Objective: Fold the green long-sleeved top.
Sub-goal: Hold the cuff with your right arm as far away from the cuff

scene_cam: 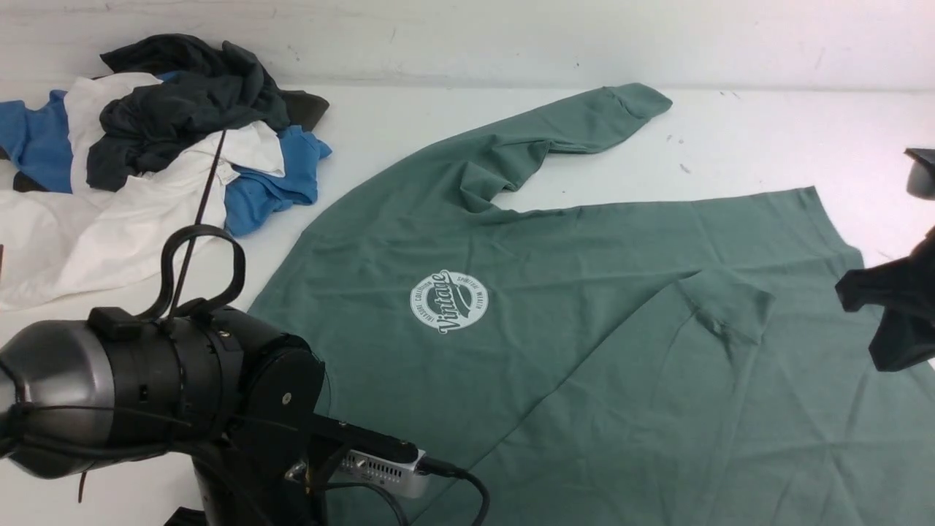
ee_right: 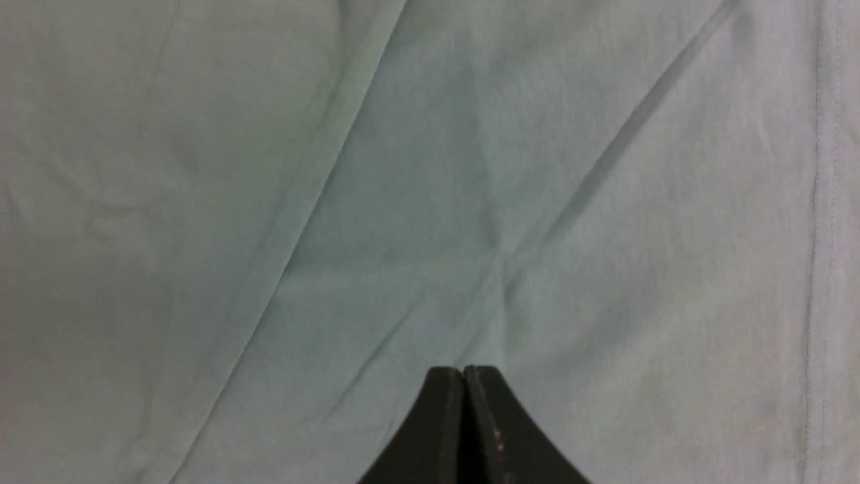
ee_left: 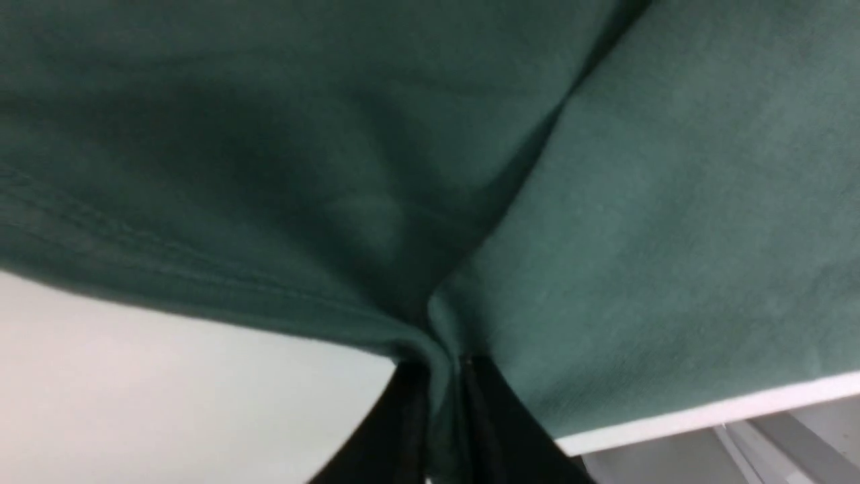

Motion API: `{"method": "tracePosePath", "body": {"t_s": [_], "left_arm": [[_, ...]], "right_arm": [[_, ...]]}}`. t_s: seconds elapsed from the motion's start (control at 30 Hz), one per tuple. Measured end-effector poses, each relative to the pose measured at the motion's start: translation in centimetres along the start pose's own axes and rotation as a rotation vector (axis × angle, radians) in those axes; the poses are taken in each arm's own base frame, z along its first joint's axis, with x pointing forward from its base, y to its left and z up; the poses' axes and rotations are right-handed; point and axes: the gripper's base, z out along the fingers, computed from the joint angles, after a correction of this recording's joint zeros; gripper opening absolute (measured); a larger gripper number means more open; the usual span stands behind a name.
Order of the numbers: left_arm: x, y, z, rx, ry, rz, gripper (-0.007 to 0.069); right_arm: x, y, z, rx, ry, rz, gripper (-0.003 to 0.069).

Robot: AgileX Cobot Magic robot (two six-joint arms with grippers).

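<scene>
A white worktop [scene_cam: 730, 139] runs back to a pale wall [scene_cam: 511, 36]. The green long-sleeved top [scene_cam: 584, 248] lies spread chest-up across the middle and right of the worktop, with its round white logo [scene_cam: 448, 301] facing upward. One sleeve [scene_cam: 555, 131] reaches toward the far edge, bent partway along. The other sleeve is folded over the body, and its cuff [scene_cam: 727, 307] rests on the green cloth. A pile of dark grey, white and blue garments [scene_cam: 146, 146] sits at the far left, just beside the top's edge.

The left arm [scene_cam: 146, 394] fills the near-left corner of the front view. Its wrist view shows the left tool [ee_left: 445, 376] closed, with a gathered fold of the top pinched between its fingers and the cloth lifted off the worktop beside it.

The right arm [scene_cam: 895, 307] stands at the right edge, above the top. The right tool [ee_right: 463, 380] has its fingers pressed together, tips just above flat, creased green cloth. No fabric is seen between them.
</scene>
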Motion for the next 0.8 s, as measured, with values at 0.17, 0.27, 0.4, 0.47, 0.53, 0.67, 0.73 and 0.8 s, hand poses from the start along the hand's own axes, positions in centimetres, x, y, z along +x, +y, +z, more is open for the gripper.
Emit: {"method": "tracePosePath", "body": {"t_s": [0.17, 0.27, 0.4, 0.47, 0.53, 0.67, 0.73, 0.8], "left_arm": [[0.1, 0.1, 0.0, -0.007, 0.013, 0.001, 0.0204], [0.2, 0.0, -0.5, -0.016, 0.042, 0.007, 0.0303], [-0.9, -0.3, -2.9, -0.048, 0.014, 0.040, 0.0403], [-2.1, -0.6, -4.9, -0.069, -0.061, 0.064, 0.0418], [-3.5, -0.9, -7.5, -0.091, -0.159, 0.088, 0.0415], [-6.8, -1.3, -14.4, -0.089, -0.408, 0.089, 0.0304], [-8.1, -1.0, -17.2, -0.080, -0.500, 0.080, 0.0193], [-9.5, -0.3, -19.2, -0.075, -0.569, 0.066, 0.0088]], "right_arm": [[-0.8, 0.3, -0.4, -0.028, -0.059, 0.012, -0.0010], [-1.7, 0.5, -1.2, -0.042, -0.100, 0.015, 0.0003], [-3.3, 0.7, -2.4, -0.051, -0.151, 0.006, 0.0042], [-3.5, 0.7, -2.7, -0.051, -0.157, 0.001, 0.0059], [-3.5, 0.7, -2.8, -0.051, -0.158, -0.003, 0.0083], [-4.2, 0.7, -3.0, -0.050, -0.210, -0.004, 0.0124], [-5.3, 0.8, -3.3, -0.052, -0.267, -0.011, 0.0158], [-6.8, 0.9, -3.5, -0.062, -0.301, -0.030, 0.0198]]}}
